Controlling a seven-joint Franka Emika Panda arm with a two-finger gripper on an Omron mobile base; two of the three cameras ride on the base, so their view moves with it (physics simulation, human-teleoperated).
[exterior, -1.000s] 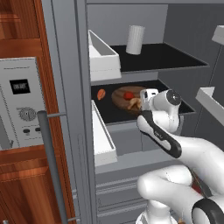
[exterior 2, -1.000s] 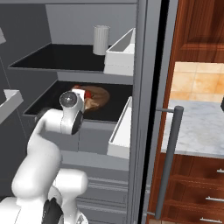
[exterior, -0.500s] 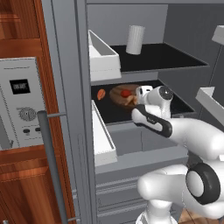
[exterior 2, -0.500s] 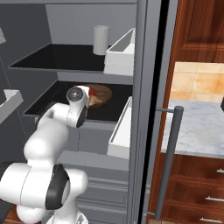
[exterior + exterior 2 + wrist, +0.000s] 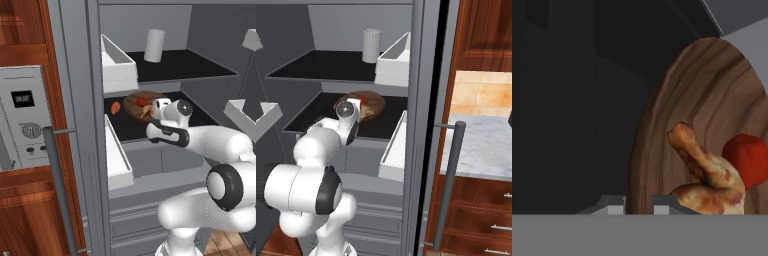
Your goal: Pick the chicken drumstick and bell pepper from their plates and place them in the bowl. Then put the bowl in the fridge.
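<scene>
The dark wooden bowl (image 5: 131,101) (image 5: 374,100) (image 5: 712,95) rests on the fridge's (image 5: 200,67) middle shelf. In it lie the golden-brown chicken drumstick (image 5: 147,114) (image 5: 707,172) and the red bell pepper (image 5: 142,101) (image 5: 751,159). My gripper (image 5: 154,109) (image 5: 359,106) (image 5: 638,206) reaches in from the front, and in the hand view its two tips stand shut on the bowl's near rim. The plates are out of view.
A small orange-pink wedge (image 5: 116,107) lies on the shelf left of the bowl. A white cup (image 5: 154,45) (image 5: 371,46) stands on the upper shelf. White door bins (image 5: 118,67) (image 5: 394,150) flank the opening. The long door handle (image 5: 57,190) (image 5: 448,185) stands close by.
My hand has pushed a little deeper into the fridge with the bowl, and the arm's elbow has swung up and forward behind it.
</scene>
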